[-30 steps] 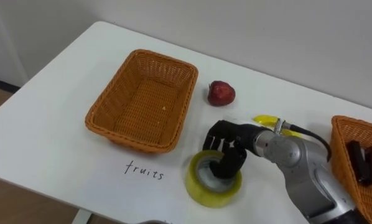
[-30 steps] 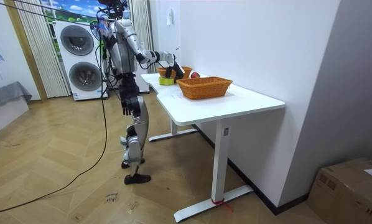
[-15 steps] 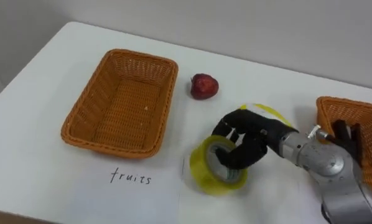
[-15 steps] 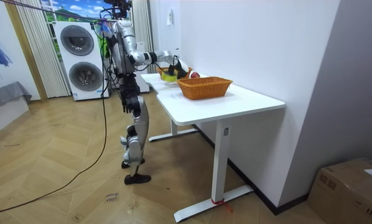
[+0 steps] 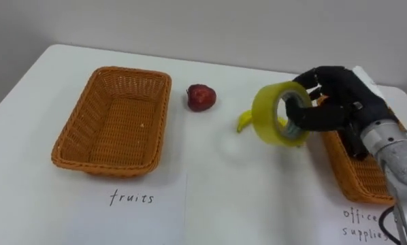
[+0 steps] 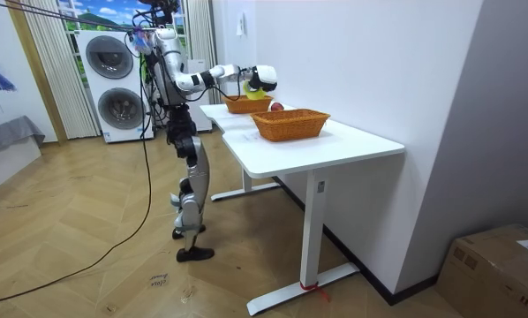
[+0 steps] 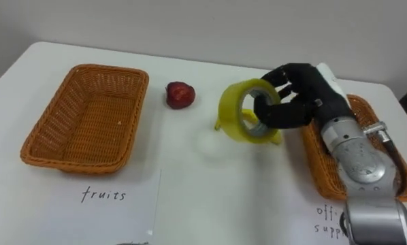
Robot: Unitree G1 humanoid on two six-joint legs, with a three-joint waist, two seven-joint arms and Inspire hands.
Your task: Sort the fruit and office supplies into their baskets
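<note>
Holding tape roll (image 5: 261, 112) w/ right hand (image 5: 339, 102), fingers curled thru its core, just left of office basket (image 5: 346, 170); next: shift over basket, open fingers.

I count two wicker baskets on the table (image 5: 224, 177): one (image 5: 101, 167) toward its left edge, one (image 5: 353, 173) at its right edge. One apple (image 5: 201, 97). One banana (image 5: 243, 123). One roll of yellow tape (image 5: 263, 112), with one hand of mine, the right (image 5: 336, 102), curled through it. Two paper labels along the near edge, one (image 5: 132, 214) before each basket, the other (image 5: 363, 224) at the right.
</note>
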